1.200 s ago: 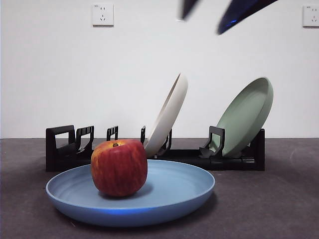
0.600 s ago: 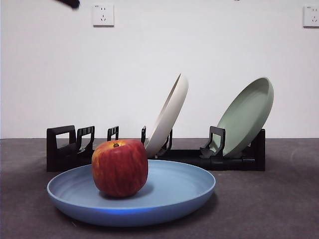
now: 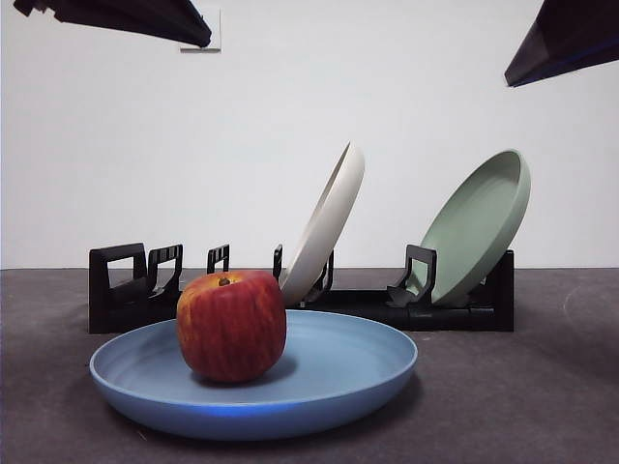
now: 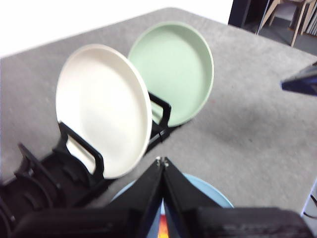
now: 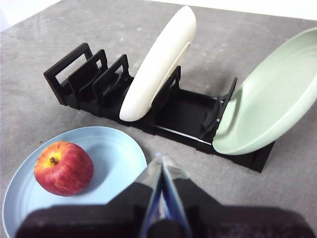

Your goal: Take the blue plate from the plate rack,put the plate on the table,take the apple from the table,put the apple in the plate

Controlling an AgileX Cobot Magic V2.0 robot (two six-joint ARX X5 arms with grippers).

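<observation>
I see both clenched claws, left (image 4: 162, 161) and right (image 5: 159, 159), newly back at the top corners; apple (image 3: 231, 325) unmoved on blue plate (image 3: 348, 372).

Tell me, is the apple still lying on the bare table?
No, the apple sits inside the blue plate, off the table.
</observation>
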